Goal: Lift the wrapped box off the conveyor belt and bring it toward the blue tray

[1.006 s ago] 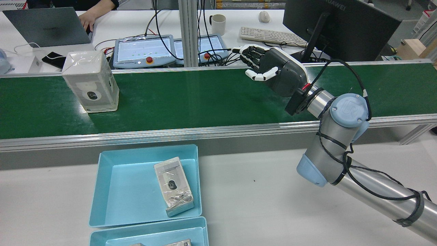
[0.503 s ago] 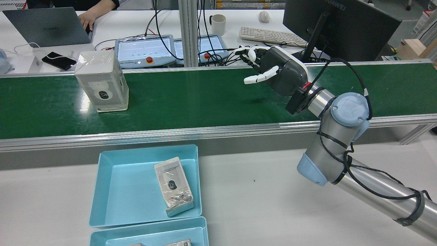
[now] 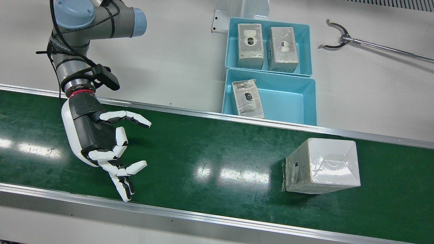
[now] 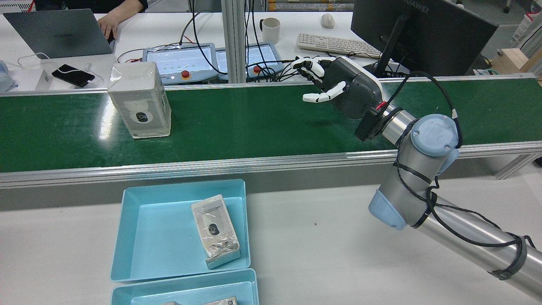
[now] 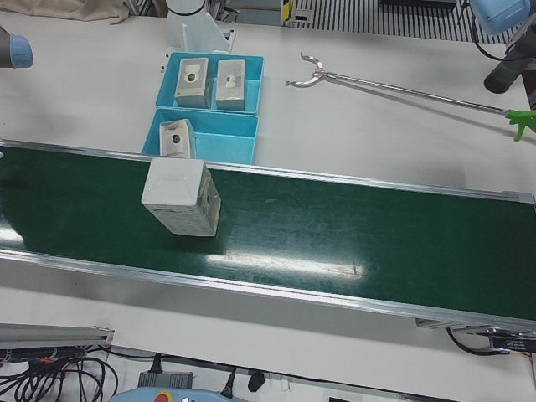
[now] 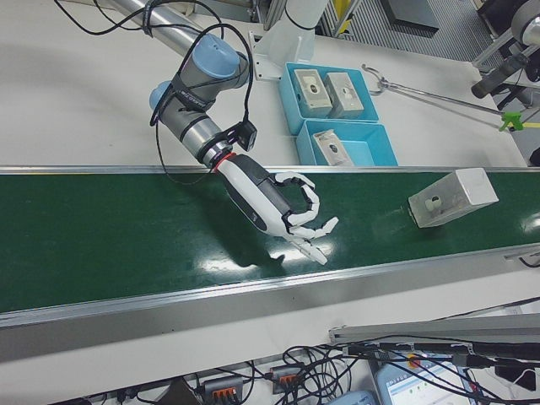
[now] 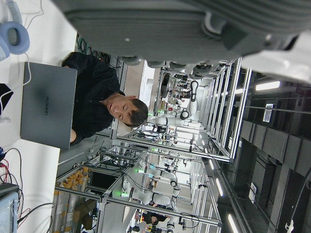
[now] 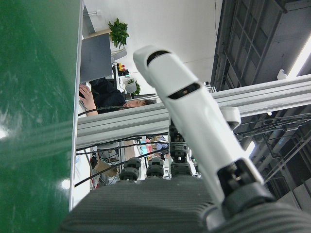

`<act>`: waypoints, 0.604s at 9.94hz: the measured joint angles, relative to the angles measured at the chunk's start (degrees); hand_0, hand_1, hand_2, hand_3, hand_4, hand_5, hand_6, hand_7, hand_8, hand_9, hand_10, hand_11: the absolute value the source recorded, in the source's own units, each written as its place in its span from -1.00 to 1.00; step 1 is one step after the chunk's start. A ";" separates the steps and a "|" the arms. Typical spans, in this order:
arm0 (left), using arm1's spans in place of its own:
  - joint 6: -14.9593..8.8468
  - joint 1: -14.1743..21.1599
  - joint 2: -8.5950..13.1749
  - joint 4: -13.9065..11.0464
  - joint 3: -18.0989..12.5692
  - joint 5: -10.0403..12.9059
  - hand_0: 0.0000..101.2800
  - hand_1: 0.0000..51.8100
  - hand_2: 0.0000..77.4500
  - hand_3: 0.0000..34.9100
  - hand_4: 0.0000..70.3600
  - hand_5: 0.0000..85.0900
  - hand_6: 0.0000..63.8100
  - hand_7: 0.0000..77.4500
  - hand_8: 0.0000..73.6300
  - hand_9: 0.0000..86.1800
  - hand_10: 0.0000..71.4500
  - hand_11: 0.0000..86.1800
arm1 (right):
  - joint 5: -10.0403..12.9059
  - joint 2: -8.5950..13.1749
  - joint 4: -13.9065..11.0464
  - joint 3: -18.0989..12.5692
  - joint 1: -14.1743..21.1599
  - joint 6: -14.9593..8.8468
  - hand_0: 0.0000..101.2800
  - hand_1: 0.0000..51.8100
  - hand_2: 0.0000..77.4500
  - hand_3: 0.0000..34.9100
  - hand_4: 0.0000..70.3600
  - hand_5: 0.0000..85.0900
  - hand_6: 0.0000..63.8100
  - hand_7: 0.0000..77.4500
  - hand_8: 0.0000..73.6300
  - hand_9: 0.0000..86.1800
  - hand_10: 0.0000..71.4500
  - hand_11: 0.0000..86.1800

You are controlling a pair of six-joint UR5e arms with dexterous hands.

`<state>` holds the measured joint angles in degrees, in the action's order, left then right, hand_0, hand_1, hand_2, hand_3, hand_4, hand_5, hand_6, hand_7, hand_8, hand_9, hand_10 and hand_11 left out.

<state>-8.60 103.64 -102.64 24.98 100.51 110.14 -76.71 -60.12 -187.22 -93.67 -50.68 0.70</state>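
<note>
The wrapped box [image 3: 322, 166] stands upright on the green conveyor belt [image 3: 210, 152]; it also shows in the rear view [image 4: 139, 106], the left-front view [image 5: 180, 197] and the right-front view [image 6: 451, 197]. My right hand [image 3: 101, 142] hovers over the belt, mostly closed and empty, fingers curled and well apart from the box; it also shows in the rear view [image 4: 334, 87] and the right-front view [image 6: 274, 202]. The blue tray [image 3: 291, 106] sits beside the belt with one wrapped box [image 3: 247, 98] in it. The left hand view shows only the palm edge of my left hand [image 7: 184, 24].
A second blue tray [image 3: 271, 21] behind the first holds two wrapped boxes. A long reacher tool [image 3: 373, 45] lies on the white table. Beyond the belt are a monitor [image 4: 423, 34], teach pendants [image 4: 178, 61] and a laptop [image 4: 59, 34].
The wrapped box has travelled along the belt toward my right hand, rightward in the rear view. The right hand stayed in place with its fingers shifting slightly.
</note>
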 joint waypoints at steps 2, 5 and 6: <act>0.00 0.00 0.00 0.00 0.00 0.00 -1.00 -1.00 -0.97 -1.00 -1.00 -0.97 -1.00 -0.99 -0.99 -0.99 -0.98 -1.00 | -0.04 -0.01 0.01 0.05 0.49 0.00 0.08 -0.39 -0.72 -0.91 0.26 0.00 -0.64 -0.31 -0.99 -0.87 -0.97 -0.89; 0.00 0.00 0.00 0.00 0.00 0.00 -1.00 -1.00 -0.97 -1.00 -1.00 -0.97 -1.00 -0.99 -0.99 -0.99 -0.98 -1.00 | -0.10 -0.03 0.01 -0.06 0.57 0.07 0.04 -0.39 -0.90 -0.89 -0.27 -0.44 -0.76 -0.54 -1.00 -0.94 -0.97 -0.91; 0.00 0.00 0.00 0.00 0.00 0.00 -1.00 -1.00 -0.97 -1.00 -1.00 -0.97 -1.00 -0.99 -0.99 -0.99 -0.98 -1.00 | -0.10 -0.02 0.01 -0.19 0.50 0.08 0.04 -0.28 -0.83 -0.90 -0.55 -0.64 -0.83 -0.54 -1.00 -0.94 -0.97 -0.91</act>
<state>-8.60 103.64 -102.64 24.98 100.50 110.14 -76.81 -60.14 -187.21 -93.86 -50.18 0.78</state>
